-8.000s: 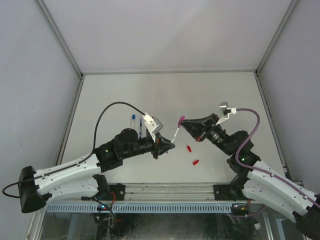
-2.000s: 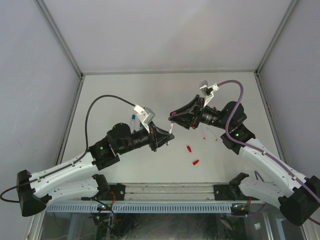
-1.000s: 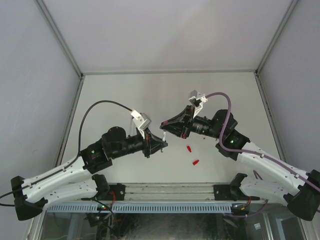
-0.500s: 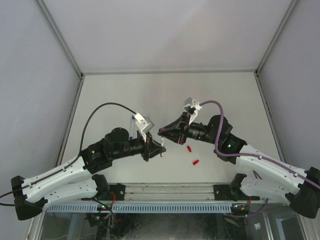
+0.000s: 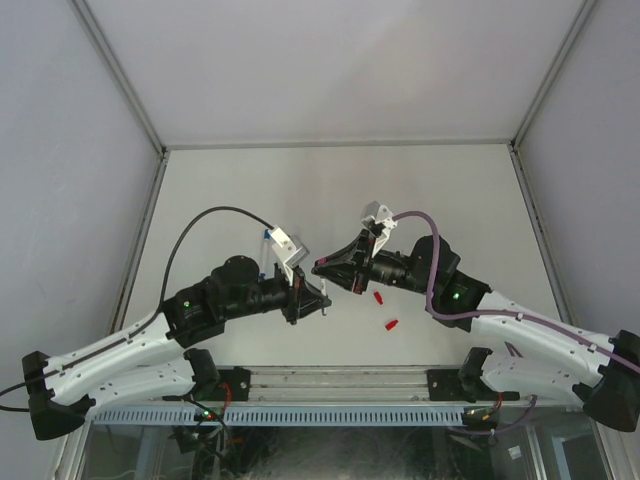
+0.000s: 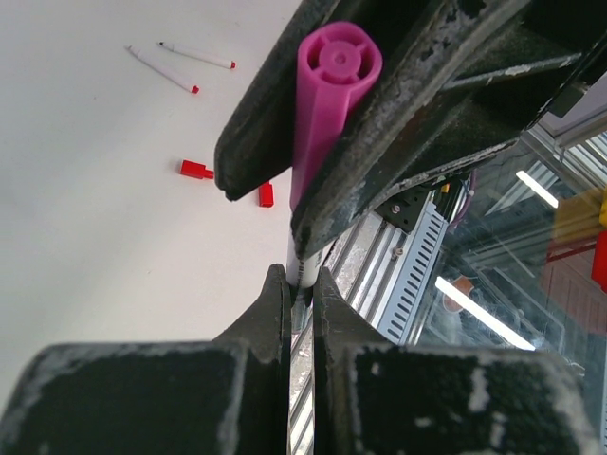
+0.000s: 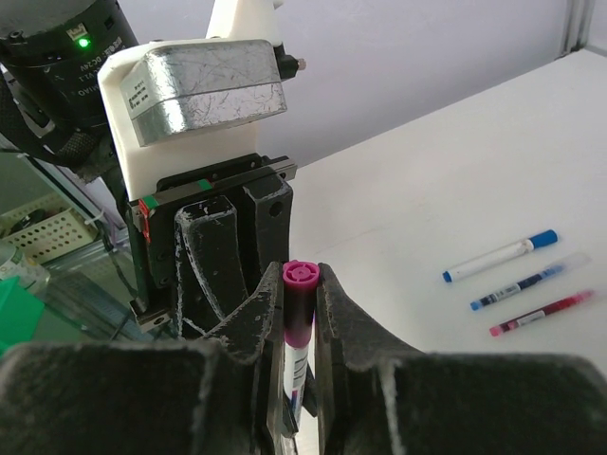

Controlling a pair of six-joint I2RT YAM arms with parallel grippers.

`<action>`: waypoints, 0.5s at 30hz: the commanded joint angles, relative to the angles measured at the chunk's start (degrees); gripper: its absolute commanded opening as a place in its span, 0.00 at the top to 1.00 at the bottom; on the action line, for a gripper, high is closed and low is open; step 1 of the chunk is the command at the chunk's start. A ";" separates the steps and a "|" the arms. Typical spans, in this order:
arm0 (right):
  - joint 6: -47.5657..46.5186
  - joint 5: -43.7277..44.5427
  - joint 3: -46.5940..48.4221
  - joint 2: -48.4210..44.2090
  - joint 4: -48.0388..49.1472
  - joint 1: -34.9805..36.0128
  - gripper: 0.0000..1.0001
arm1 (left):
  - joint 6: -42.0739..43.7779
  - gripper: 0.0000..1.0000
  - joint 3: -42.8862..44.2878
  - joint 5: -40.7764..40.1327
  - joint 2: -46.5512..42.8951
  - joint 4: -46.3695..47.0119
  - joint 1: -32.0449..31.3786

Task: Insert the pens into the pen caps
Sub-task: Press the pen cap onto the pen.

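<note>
1. Pen (image 6: 303, 263) looks light, stiff and slippery. The left gripper (image 6: 299, 278) is closed on its white barrel, in the air left of the red cap (image 5: 378, 297).
2. Right gripper (image 7: 300, 281) pinches the magenta cap (image 7: 298, 318); hold its middle.

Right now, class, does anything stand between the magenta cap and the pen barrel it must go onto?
Nothing visible does. The magenta cap, pinched in the right gripper, already meets the white barrel that the left gripper holds; no gap or other object shows between them.
</note>
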 commanded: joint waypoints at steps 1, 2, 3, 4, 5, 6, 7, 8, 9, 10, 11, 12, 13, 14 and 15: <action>-2.39 -4.18 -3.30 1.20 -14.36 3.21 1.00 | 0.02 1.00 8.68 -5.12 -1.79 17.60 0.93; -2.60 -3.61 -3.30 0.93 -14.50 3.20 1.00 | 0.00 1.00 8.66 -5.19 -1.79 17.60 1.01; -2.83 -3.13 -3.25 0.72 -14.70 3.24 1.00 | 0.00 1.00 8.66 -5.23 -1.80 17.60 0.98; -2.95 -3.13 -3.29 0.67 -14.90 3.25 1.00 | 0.00 1.00 8.63 -5.24 -1.79 17.60 0.98; -3.06 -3.22 -3.30 0.71 -15.14 3.23 1.00 | -0.01 1.00 8.65 -5.24 -1.84 17.60 1.00; -3.19 -3.43 -3.30 0.87 -15.36 3.27 1.00 | 0.04 1.00 8.64 -5.40 -1.87 17.67 1.02; -3.36 -3.59 -3.27 1.11 -15.65 3.41 1.00 | -0.04 1.00 8.58 -5.48 -1.89 17.68 1.00; -3.56 -3.82 -3.29 1.29 -15.94 3.53 1.00 | -0.07 1.00 8.64 -5.50 -1.81 17.73 0.93; -3.71 -4.05 -3.25 1.43 -16.20 3.69 1.00 | -0.06 1.00 8.64 -5.54 -1.75 17.69 0.97; -3.89 -4.39 -3.29 1.53 -16.38 3.92 1.00 | 0.02 1.00 8.66 -5.52 -1.68 17.69 0.97; -4.05 -4.81 -3.30 1.54 -16.63 4.05 1.00 | 0.08 1.00 8.66 -5.50 -1.63 17.69 0.97; -4.19 -5.09 -3.30 1.54 -16.94 4.22 1.00 | 0.07 1.00 8.67 -5.55 -1.55 17.69 0.97; -4.35 -5.26 -3.29 1.54 -17.33 4.41 1.00 | 0.08 1.00 8.66 -5.58 -1.57 17.69 0.97; -4.45 -5.22 -3.29 1.48 -17.86 4.61 1.00 | 0.07 1.00 8.67 -5.59 -1.51 17.69 0.97; -4.67 -5.12 -3.30 1.44 -18.43 4.74 1.00 | 0.13 1.00 8.73 -5.69 -1.45 17.69 0.97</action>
